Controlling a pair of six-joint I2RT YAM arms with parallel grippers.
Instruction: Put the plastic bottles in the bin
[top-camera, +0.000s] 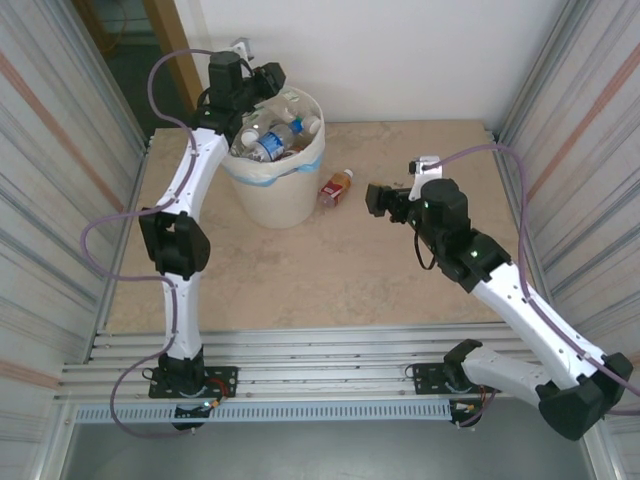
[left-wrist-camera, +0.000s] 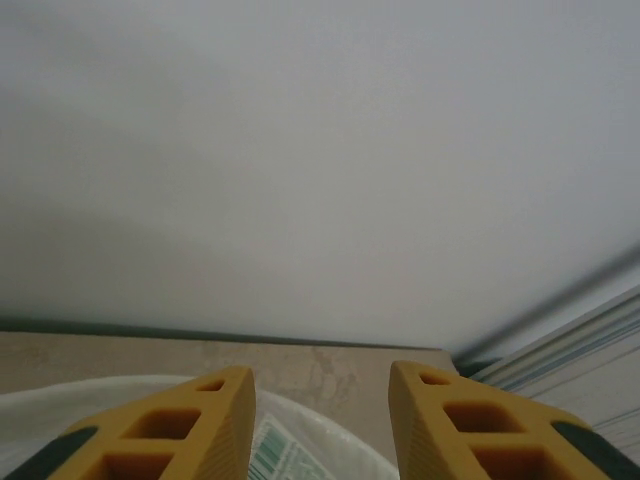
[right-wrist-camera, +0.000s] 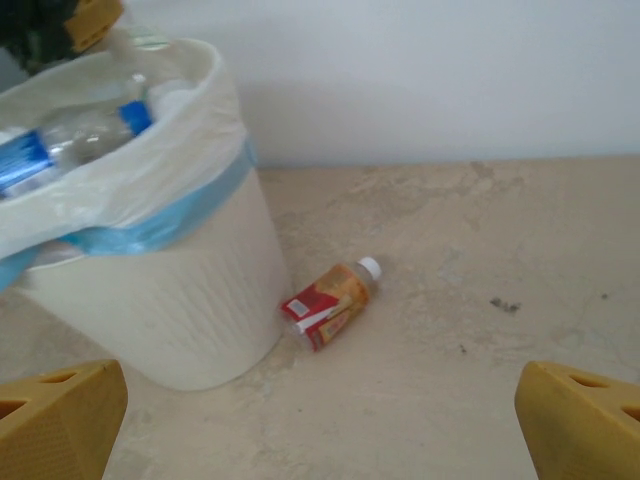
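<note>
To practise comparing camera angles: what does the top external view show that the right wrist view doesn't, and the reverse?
Top external adds the left end effector above the bin and the table's full extent. Right wrist adds a close look at the fallen bottle's red label and white cap, between the right end effector's open yellow fingers. Both share the bin, the bottles inside it, and the fallen bottle beside it.

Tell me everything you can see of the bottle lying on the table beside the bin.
The bottle is small, of clear plastic that looks orange-brown inside, with a red and white label around its body and a white cap screwed on. It lies on its side on the table at the foot of the bin, bottom end toward the bin, cap pointing away. Whether it touches the bin cannot be told.
</note>
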